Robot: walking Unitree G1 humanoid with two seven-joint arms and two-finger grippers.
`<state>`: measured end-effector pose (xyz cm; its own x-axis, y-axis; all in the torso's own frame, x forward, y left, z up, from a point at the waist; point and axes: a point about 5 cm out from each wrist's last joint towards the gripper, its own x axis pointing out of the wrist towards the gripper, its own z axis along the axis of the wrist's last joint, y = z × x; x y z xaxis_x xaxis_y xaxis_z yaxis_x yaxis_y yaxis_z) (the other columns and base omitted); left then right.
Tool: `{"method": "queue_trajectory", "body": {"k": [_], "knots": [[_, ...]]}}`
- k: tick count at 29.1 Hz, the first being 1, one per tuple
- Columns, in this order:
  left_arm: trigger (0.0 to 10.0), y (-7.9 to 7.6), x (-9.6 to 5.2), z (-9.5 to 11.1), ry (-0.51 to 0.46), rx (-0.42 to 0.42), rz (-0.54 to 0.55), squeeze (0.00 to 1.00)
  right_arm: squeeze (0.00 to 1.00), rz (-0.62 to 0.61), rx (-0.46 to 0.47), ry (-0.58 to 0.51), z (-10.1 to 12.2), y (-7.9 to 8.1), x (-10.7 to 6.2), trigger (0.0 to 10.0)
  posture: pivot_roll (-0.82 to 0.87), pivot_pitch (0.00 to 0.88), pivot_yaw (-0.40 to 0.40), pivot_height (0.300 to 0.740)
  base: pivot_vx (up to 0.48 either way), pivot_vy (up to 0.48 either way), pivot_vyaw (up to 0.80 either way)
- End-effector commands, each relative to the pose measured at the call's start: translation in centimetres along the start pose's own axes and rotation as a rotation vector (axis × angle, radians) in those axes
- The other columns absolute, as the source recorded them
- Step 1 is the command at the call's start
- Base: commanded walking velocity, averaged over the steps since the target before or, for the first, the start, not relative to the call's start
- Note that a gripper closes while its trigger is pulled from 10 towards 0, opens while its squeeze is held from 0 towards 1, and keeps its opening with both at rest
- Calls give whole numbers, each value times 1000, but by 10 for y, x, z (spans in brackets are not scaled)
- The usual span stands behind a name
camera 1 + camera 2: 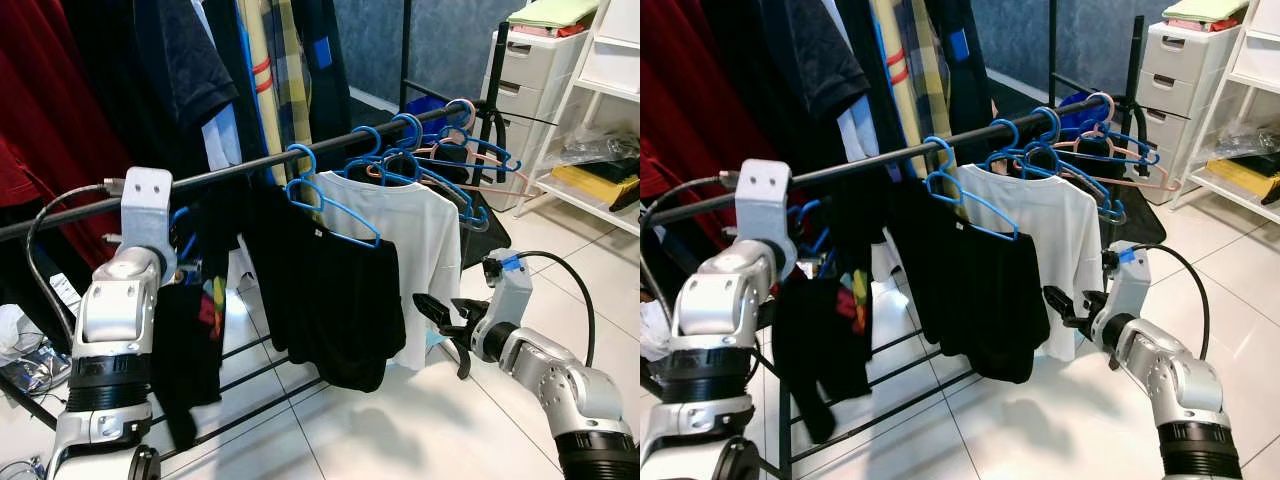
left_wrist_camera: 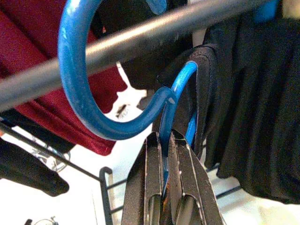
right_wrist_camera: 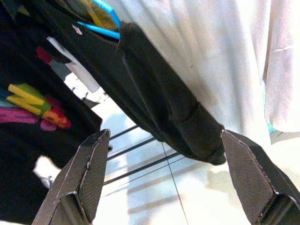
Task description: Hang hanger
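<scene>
Black steel first: the rail runs from nine o'clock up toward two, crowded with clothes. At its middle hangs a black shirt, with a white shirt just beside it at three o'clock. At eight o'clock a printed black tee droops from the hanger we are placing. Our left gripper is clenched on that hanger's blue neck just under the hook, and the hook is still on the near side of the rail, not yet around it. We judge the thin plastic light, stiff and a little slick, the tee soft and swinging, so the neck is the right place to hold. Our right gripper hovers at four o'clock, fingers spread, grasping nothing, near the black shirt's hem.
</scene>
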<state>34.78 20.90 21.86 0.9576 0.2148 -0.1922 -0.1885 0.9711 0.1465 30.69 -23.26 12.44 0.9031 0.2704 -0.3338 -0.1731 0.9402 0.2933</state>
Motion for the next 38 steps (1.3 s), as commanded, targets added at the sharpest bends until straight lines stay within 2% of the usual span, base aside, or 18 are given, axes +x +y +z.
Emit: {"method": "queue_trajectory", "body": {"k": [1, 3, 10, 12, 15, 17, 23, 31, 38], "knots": [[10000, 0, 1, 8, -29, -3, 28, 0, 0, -9, 3, -5, -1, 0, 1, 10000, -101, 0, 114, 740, 0, 0, 0], [10000, -11, 4, 10, -13, 12, 38, 0, 0, -24, 2, -15, 1, -2, 0, 10000, -107, 0, 117, 740, 0, 0, 0], [10000, -21, 11, 4, 30, 37, 56, 0, 0, -29, 1, -26, 4, -1, 1, 10000, -107, 0, 118, 740, 0, 0, 0], [10000, -19, 20, 1, 58, 34, 102, 0, 0, -27, -1, -30, 4, 2, 2, 10000, -107, 0, 116, 740, 0, 0, 0], [10000, -16, 24, 0, 65, 19, 126, 0, 0, -22, 0, -32, 4, 4, 3, 10000, -109, 0, 118, 740, 0, 0, 0], [10000, -10, 30, -1, 72, -22, 166, 0, 0, -12, 2, -36, 4, 7, 4, 10000, -111, 0, 119, 740, 0, 0, 0], [10000, -5, 36, 0, 68, -77, 232, 0, 0, 1, -1, -31, 2, 13, 5, 10000, -114, 0, 117, 740, 0, 0, 0], [10000, -8, 40, -13, 110, -75, 265, 0, 0, 4, -1, -23, -1, 16, 5, 10000, -121, 0, 124, 740, 0, 0, 0], [10000, -7, 44, -16, 122, -66, 276, 0, 0, 5, 2, -22, -3, 17, 3, 10000, -122, 7, 135, 740, 0, 0, 0]]}}
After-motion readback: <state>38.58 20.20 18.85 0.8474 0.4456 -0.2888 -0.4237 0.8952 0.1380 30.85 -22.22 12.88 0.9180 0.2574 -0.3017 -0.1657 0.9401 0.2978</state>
